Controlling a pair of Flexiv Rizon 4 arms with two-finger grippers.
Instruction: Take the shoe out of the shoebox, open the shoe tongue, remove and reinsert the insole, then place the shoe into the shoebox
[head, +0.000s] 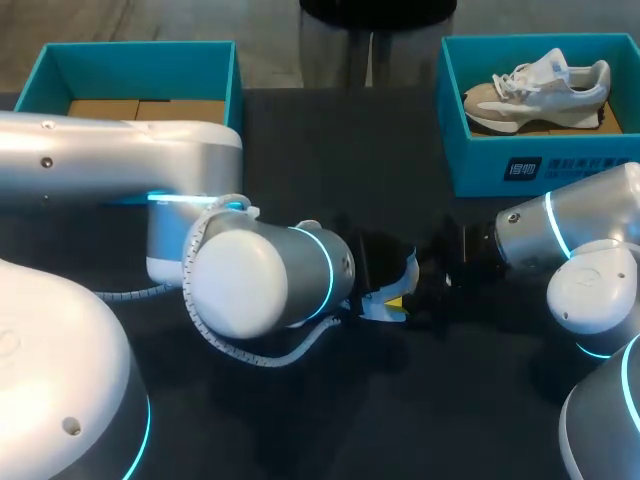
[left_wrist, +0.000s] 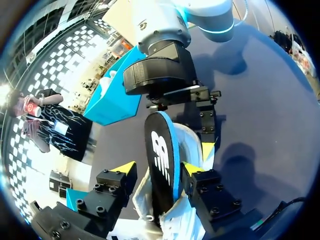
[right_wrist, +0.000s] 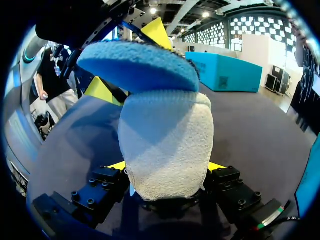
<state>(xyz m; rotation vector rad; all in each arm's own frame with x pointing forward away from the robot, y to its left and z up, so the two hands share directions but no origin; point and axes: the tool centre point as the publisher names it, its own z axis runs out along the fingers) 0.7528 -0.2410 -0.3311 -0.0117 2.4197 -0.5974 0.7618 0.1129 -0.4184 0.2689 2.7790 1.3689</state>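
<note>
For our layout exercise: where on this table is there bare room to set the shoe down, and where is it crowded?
Bare tabletop lies between the left shoebox and the right shoebox, and at the middle of the near edge. The centre is crowded: the left gripper and right gripper meet there around the shoe and insole.

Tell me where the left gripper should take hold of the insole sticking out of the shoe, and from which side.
Grip the insole on its raised free end, pinching its two flat faces. It stands thin and edge-on out of the shoe, between the left gripper's open fingers. Come in opposite the right gripper, which clamps the shoe's far end and probably steadies it.
</note>
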